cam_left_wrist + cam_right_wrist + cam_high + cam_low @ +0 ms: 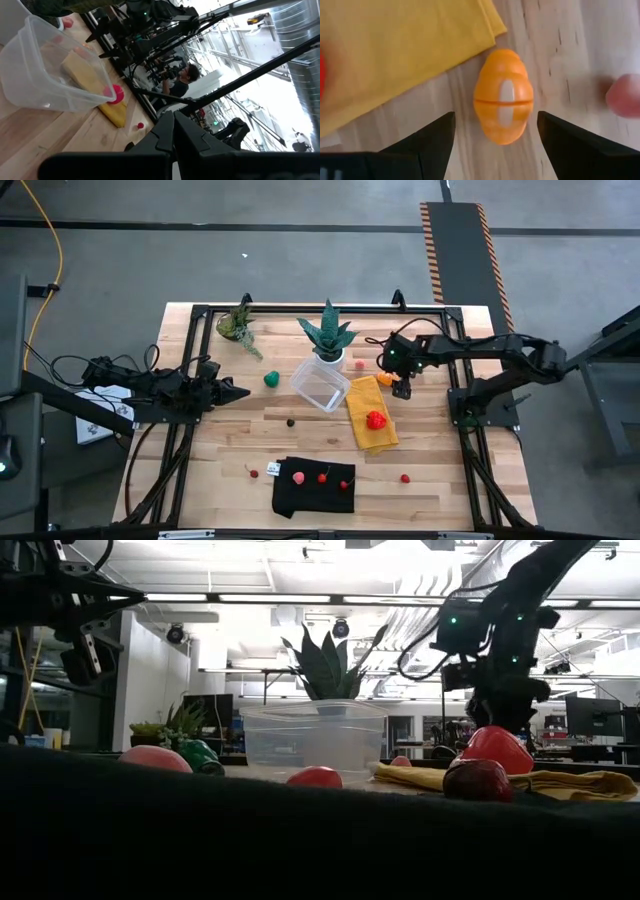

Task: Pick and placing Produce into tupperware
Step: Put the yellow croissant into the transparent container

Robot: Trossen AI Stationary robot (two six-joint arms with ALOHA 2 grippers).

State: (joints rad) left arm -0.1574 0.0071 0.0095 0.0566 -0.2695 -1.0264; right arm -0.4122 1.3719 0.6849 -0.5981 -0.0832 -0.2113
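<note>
From above, my right gripper (400,383) hangs over the orange toy fruit (385,379) at the far corner of the yellow cloth (371,425), near the clear tupperware (320,383). The tupperware looks empty, so I judge nothing is packed yet: a red piece (376,419) lies on the cloth, a green one (271,379) on the bench (220,450), and several red ones sit on the black cloth (312,487). My left gripper (236,392) waits well apart on the other side, fingers together.

At bench height, the tupperware (313,736) shows nothing inside.

My left wrist sees the tupperware (45,75) sitting bare.

My right wrist shows my fingers spread apart on both sides of the orange fruit (503,95), not touching it.
</note>
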